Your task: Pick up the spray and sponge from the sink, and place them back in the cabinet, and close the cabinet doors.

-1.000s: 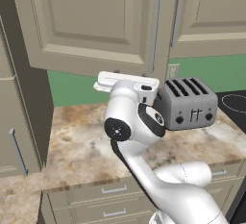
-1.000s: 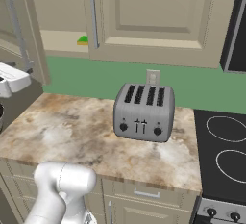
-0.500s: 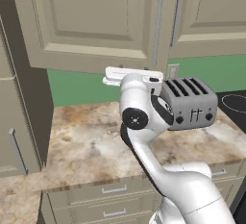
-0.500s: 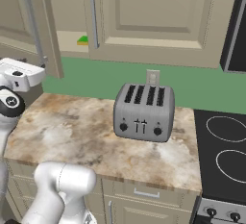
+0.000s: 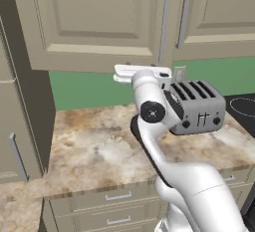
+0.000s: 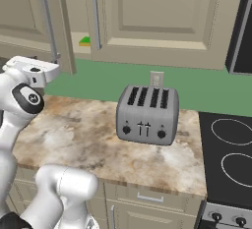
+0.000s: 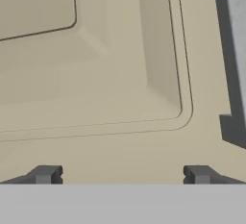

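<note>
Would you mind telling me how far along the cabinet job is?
Stowing looks done: something green sits on the shelf behind the ajar left door. In hand: the open, empty claw faces a door panel. Left: shutting that door; the right door looks closed.

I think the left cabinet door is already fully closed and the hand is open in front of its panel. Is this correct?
Not quite. The left cabinet door is still ajar: the right base view shows a gap with the sponge on the shelf behind it. The rest holds: the hand is open, facing the door panel.
</note>
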Robot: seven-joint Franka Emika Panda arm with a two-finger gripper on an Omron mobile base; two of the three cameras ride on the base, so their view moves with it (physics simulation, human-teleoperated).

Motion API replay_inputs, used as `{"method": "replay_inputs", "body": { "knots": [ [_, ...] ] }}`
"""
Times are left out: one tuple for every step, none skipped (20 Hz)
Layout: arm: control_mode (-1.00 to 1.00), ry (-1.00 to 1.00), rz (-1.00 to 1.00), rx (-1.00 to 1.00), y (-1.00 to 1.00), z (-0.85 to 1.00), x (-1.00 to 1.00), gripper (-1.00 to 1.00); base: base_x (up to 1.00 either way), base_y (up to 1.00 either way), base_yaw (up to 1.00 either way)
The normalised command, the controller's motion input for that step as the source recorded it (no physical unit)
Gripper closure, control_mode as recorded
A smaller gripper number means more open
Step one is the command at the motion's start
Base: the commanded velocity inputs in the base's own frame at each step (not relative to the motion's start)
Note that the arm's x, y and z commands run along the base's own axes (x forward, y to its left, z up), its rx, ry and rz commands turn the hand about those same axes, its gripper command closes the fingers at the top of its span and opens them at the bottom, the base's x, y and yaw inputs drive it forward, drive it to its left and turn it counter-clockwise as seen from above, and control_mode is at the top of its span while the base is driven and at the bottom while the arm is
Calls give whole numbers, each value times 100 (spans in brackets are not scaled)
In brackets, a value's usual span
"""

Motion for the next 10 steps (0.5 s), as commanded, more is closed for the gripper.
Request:
{"method": "replay_inputs", "body": {
  "knots": [
    [-100,0,6,0,-15,0,37,-100,0,0,0],
    [-100,0,5,0,-14,0,40,-100,0,0,0],
    [-100,0,5,0,-14,0,41,-100,0,0,0],
    [-100,0,5,0,-14,0,41,-100,0,0,0],
    [-100,0,5,0,-16,0,39,-100,0,0,0],
    [-100,0,5,0,-16,0,39,-100,0,0,0],
    [-100,0,5,0,-16,0,37,-100,0,0,0],
    [-100,0,5,0,-16,0,35,-100,0,0,0],
    [-100,0,5,0,-15,0,33,-100,0,0,0],
    [-100,0,5,0,-15,0,32,-100,0,0,0]
  ]
}}
